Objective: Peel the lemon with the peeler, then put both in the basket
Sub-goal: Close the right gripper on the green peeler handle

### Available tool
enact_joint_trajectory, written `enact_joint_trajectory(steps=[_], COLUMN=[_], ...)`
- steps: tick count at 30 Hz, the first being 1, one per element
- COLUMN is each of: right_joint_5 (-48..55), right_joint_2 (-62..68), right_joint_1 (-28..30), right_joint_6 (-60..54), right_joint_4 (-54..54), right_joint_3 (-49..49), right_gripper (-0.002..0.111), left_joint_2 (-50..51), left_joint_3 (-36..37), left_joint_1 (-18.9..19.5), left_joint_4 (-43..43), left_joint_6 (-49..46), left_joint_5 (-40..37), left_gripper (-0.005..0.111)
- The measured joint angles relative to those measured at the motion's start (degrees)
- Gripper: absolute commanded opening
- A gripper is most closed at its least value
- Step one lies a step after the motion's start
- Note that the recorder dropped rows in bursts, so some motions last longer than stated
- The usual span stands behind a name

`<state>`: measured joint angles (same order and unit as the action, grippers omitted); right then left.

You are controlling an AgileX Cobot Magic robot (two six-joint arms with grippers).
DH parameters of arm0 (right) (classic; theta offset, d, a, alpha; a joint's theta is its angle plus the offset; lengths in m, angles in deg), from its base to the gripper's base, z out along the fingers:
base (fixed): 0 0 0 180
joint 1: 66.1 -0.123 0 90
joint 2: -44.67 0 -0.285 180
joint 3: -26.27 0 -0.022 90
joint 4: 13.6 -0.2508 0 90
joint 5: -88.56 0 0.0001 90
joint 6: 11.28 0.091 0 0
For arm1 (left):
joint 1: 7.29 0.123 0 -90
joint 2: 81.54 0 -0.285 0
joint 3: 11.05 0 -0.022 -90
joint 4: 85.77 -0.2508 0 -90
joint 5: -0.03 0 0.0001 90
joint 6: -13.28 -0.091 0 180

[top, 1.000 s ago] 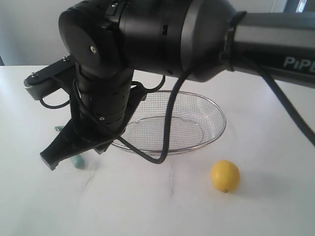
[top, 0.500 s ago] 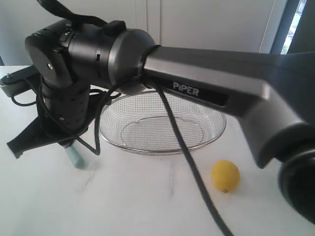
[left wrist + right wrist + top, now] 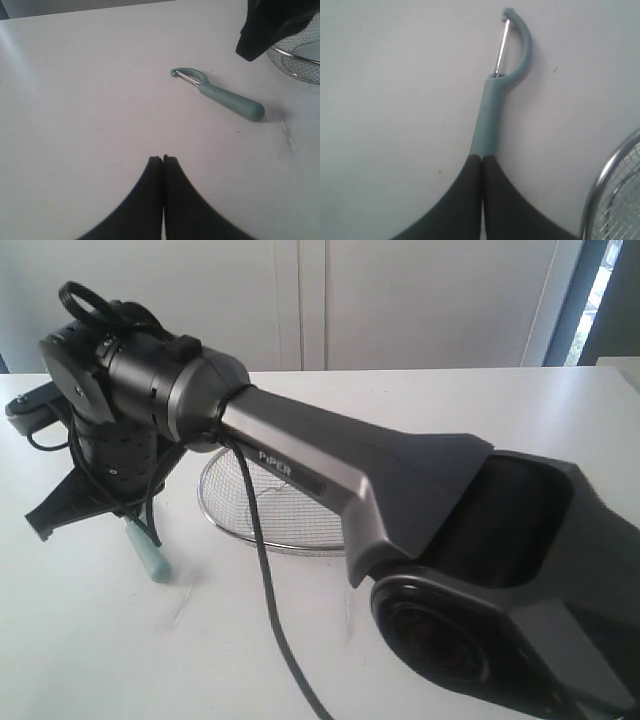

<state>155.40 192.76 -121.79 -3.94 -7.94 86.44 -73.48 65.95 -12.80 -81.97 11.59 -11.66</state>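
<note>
left gripper (image 3: 163,159): fingers pressed together, holding nothing, over table (image 3: 75,100) | right gripper (image 3: 482,157): fingers together, holding nothing, tips over peeler (image 3: 489,117) handle | peeler: flat beside basket (image 3: 290,515)

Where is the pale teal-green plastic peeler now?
The peeler lies on the white table, left in the exterior view, beside the silver wire-mesh basket, below the right gripper.

Teal-handled peeler (image 3: 220,94) lies flat on the white tabletop (image 3: 75,100), near the upright wire-mesh basket (image 3: 305,62), not touching it.
</note>
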Motion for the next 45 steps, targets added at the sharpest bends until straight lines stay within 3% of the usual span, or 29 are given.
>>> enact_joint_trajectory(steps=[8, 15, 17, 33, 45], right_joint_5=[-3.1, -6.2, -6.7, -8.9, -8.6], right_joint_2=[3.3, 3.5, 3.5, 6.0, 8.8], right_joint_1=[0.0, 0.0, 0.0, 0.0, 0.1], right_joint_6=[-3.1, -3.5, -3.6, -3.7, -4.2], right_joint_4=[0.0, 0.0, 0.0, 0.8, 1.8], right_joint_3=[0.1, 0.3, 0.3, 0.6, 0.6], right_gripper=[0.004, 0.052, 0.06, 0.061, 0.053], left_joint_2=[0.0, 0.0, 0.0, 0.0, 0.0], left_joint_3=[0.0, 0.0, 0.0, 0.0, 0.0], left_joint_1=[0.0, 0.0, 0.0, 0.0, 0.0], left_joint_4=[0.0, 0.0, 0.0, 0.0, 0.0], left_joint_6=[0.0, 0.0, 0.0, 0.0, 0.0], left_joint_5=[0.0, 0.0, 0.0, 0.0, 0.0], left_gripper=[0.0, 0.0, 0.0, 0.0, 0.0])
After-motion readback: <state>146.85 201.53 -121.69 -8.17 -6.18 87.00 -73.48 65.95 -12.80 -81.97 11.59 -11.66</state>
